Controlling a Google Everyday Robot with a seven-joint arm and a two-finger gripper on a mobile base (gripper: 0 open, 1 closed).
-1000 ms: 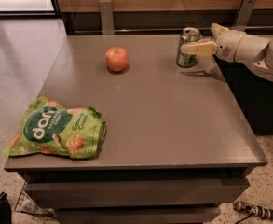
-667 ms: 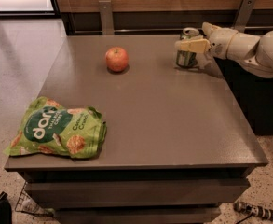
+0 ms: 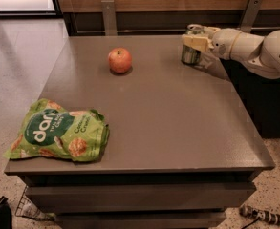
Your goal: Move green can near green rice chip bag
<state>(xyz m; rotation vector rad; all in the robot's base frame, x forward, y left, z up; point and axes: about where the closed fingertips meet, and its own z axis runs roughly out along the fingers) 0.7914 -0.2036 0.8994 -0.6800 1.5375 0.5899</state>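
Though seemingly tight on green can [image 3: 191,57], tool [image 3: 196,37] at far right of table [image 3: 168,113].

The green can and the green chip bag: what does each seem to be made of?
The green can looks like painted metal: silver top, dull sheen. The green rice chip bag looks like glossy plastic film: crinkles. The gripper is at the can, far right.

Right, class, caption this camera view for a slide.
Robot gripper at green can, far right of table; green rice chip bag front left.
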